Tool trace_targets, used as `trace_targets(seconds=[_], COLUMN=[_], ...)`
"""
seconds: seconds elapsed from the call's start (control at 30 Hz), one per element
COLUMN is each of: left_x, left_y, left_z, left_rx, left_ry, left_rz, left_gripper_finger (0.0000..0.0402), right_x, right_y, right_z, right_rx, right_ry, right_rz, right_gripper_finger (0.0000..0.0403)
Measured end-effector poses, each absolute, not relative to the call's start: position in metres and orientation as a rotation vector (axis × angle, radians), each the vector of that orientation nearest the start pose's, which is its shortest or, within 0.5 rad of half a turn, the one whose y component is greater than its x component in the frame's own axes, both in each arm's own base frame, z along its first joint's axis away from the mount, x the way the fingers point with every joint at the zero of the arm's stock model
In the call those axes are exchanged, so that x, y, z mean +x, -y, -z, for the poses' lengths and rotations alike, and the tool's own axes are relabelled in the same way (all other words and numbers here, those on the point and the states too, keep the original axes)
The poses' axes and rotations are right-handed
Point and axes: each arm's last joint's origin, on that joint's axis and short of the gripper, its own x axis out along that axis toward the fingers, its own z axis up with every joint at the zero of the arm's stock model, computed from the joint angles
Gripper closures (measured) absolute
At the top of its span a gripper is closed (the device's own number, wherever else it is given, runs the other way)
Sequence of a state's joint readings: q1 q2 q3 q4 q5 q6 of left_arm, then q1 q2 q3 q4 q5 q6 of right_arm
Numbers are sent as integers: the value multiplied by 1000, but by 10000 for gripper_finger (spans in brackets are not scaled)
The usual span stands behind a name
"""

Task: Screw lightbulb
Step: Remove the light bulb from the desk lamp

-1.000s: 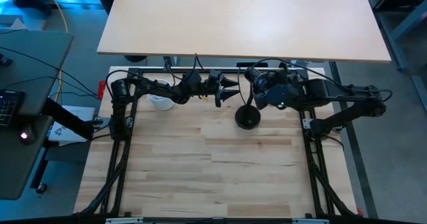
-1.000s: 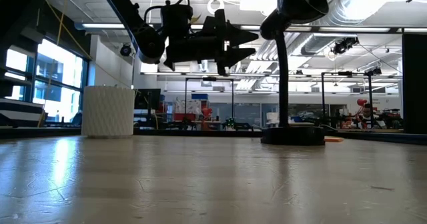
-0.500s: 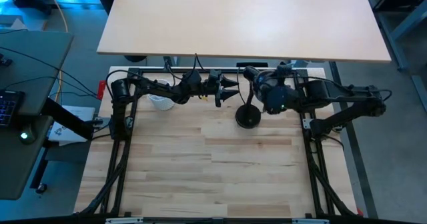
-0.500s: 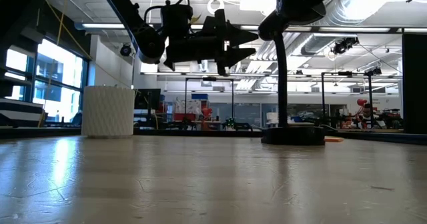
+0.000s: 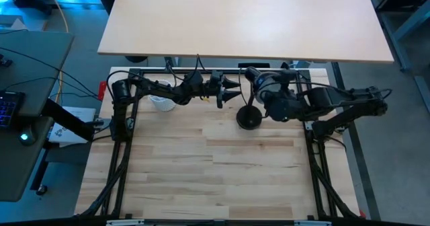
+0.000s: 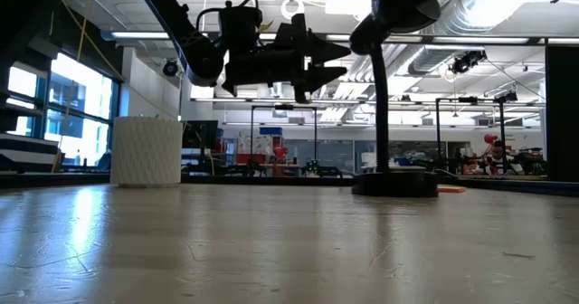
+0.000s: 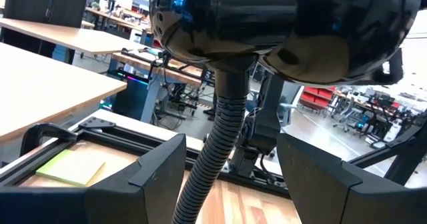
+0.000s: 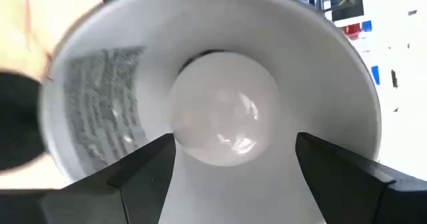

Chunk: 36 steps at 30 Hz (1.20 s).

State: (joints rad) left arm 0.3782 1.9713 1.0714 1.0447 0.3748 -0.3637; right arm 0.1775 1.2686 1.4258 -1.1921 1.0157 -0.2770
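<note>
With the bulb [image 8: 225, 116] seated in the lamp shade [image 8: 120, 117] and the right gripper [image 8: 233, 177] open around it, gripping nothing, closing off-centre risks cross-threading; the left gripper [image 7: 230, 177] waits open, empty.

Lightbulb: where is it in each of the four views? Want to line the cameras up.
High view: not visible; the lamp head under the right gripper covers it.
Low view: not visible; the shade is cut off by the picture's top edge.
Left wrist view: not visible; only the back of the black shade shows.
Right wrist view: the lightbulb sits centred inside the white-lined lamp shade.
Shared landmark: the black desk lamp.
</note>
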Motion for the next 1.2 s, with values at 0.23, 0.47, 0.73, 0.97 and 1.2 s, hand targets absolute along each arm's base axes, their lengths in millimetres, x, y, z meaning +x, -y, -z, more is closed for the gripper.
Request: trace_targets(seconds=[0.23,0.47,0.73,0.97,1.2], left_x=[390,390,390,390,390], left_y=[-144,-144,-144,-144,-144], left_z=[-206,-206,-206,-206,-206], left_rx=[-309,-303,-303,-301,-300], left_ry=[135,135,135,140,141], left_rz=[21,20,18,17,17], left_gripper_finger=[173,173,173,173,173], right_x=[211,204,200,201,205], right_y=[-20,-19,-19,-14,3], right_z=[-378,-373,-383,-393,-392], right_rx=[-610,-275,242,381,431], right_ry=[-933,-879,-578,-459,-465], right_rz=[707,807,939,936,982], right_gripper_finger=[96,96,96,96,96])
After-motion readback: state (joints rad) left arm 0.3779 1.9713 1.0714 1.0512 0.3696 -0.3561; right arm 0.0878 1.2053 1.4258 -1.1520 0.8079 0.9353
